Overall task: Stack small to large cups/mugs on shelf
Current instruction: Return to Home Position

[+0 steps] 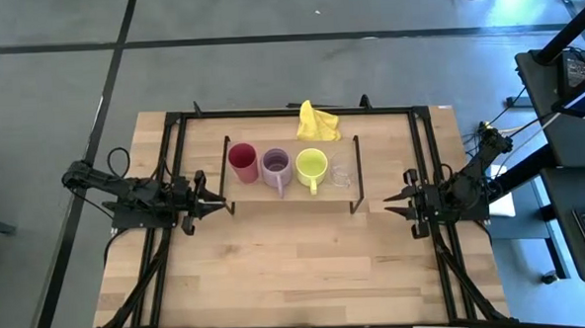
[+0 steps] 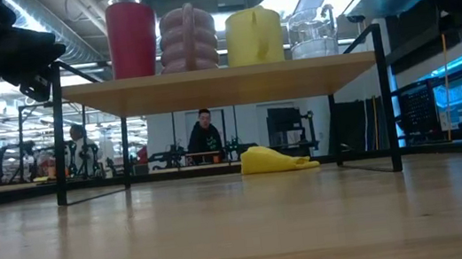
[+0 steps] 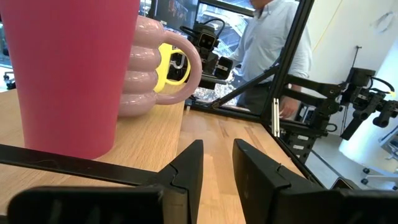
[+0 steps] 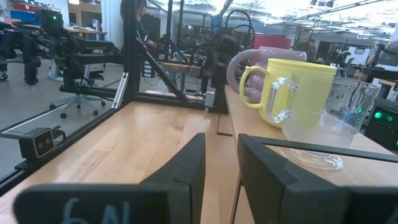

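We count all four on the wood-topped black-framed shelf [image 1: 294,193] near the table [image 1: 278,273]'s far edge, namely red handleless cup [image 1: 242,158], lilac mug [image 1: 275,165], yellow-green mug [image 1: 310,165] and tiny clear glass [image 1: 340,170], with left tool [image 1: 218,200] and right tool [image 1: 390,204] spread and empty at its ends, so probably only homing remains.

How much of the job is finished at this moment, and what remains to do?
Done, it seems: the red cup, lilac mug, yellow-green mug and clear glass all stand in one row on the shelf, tallest to smallest. In hand: nothing; the left gripper and right gripper are open and empty, one beside each end of the shelf. Left: apparently only drawing the arms back.
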`<state>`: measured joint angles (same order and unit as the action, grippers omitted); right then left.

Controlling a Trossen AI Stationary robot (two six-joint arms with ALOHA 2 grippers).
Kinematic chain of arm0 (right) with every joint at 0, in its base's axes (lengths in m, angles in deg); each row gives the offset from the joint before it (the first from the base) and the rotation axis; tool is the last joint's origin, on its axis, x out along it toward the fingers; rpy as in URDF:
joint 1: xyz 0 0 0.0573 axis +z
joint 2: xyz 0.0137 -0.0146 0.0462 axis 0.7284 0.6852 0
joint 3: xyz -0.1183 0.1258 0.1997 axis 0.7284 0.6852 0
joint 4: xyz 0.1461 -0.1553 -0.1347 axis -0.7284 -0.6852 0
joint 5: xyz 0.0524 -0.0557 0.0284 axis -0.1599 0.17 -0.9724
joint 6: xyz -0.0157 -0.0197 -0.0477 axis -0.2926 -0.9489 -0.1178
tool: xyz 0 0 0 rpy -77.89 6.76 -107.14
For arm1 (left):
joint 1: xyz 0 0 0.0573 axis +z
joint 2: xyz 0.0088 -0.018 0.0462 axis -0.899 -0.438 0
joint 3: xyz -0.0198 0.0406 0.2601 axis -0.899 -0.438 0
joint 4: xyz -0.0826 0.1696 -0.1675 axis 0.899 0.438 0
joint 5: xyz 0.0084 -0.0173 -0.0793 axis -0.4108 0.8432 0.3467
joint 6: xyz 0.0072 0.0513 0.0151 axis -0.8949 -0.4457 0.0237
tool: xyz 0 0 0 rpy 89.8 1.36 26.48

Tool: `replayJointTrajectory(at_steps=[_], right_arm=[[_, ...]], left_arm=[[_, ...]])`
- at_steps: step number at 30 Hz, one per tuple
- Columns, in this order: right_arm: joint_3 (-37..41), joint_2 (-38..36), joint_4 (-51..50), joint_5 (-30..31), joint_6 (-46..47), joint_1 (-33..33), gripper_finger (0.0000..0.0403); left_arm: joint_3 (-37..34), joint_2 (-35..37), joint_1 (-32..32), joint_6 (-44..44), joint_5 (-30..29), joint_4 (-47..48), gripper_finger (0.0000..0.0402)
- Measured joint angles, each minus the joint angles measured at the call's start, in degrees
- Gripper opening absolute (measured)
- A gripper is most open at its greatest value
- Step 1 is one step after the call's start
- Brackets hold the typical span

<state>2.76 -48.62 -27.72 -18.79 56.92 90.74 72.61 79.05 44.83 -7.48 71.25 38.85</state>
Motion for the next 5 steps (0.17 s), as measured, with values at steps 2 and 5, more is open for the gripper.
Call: replayJointTrajectory(at_steps=[2,5], right_arm=[[0.0,0.0,0.0,0.0,0.0,0.0,0.0096],[0.0,0.0,0.0,0.0,0.0,0.0,0.0096]], left_arm=[[0.0,0.0,0.0,0.0,0.0,0.0,0.0082],[0.0,0.0,0.0,0.0,0.0,0.0,0.0082]])
